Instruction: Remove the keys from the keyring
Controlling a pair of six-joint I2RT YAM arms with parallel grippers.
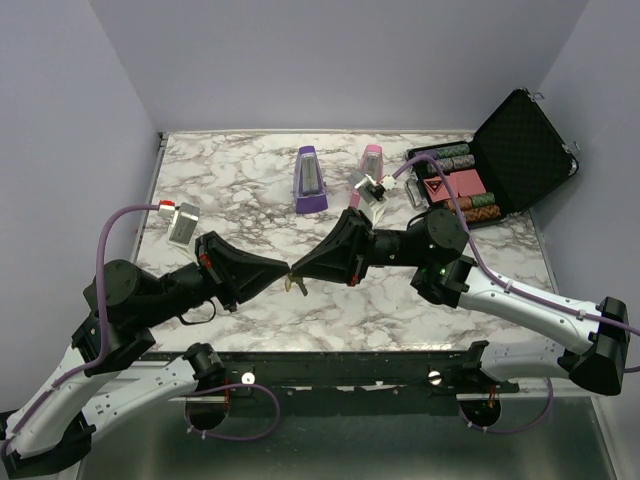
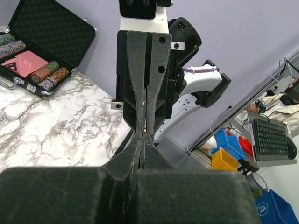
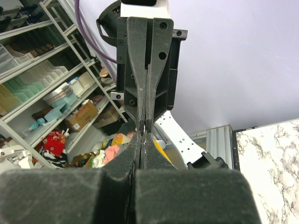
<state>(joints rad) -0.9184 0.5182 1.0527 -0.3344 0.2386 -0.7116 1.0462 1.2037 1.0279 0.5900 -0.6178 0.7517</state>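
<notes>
My left gripper [image 1: 287,270] and right gripper [image 1: 298,270] meet tip to tip above the front middle of the marble table [image 1: 250,160]. Both are shut on the small bunch of keys and ring. A small gold key piece [image 1: 296,287] hangs just below the touching tips. In the left wrist view my left gripper [image 2: 144,133] is closed against the opposing closed fingers [image 2: 140,70], with a tiny metal glint [image 2: 146,127] between them. In the right wrist view my right gripper [image 3: 145,133] is closed the same way, with a glint [image 3: 145,126]. Which part each gripper holds is hidden.
A purple metronome [image 1: 311,180] and a pink metronome [image 1: 371,165] stand at the back middle. White boxy cameras sit on my left [image 1: 183,222] and right arms [image 1: 377,200]. An open black case [image 1: 520,140] with poker chips [image 1: 470,195] is at the back right.
</notes>
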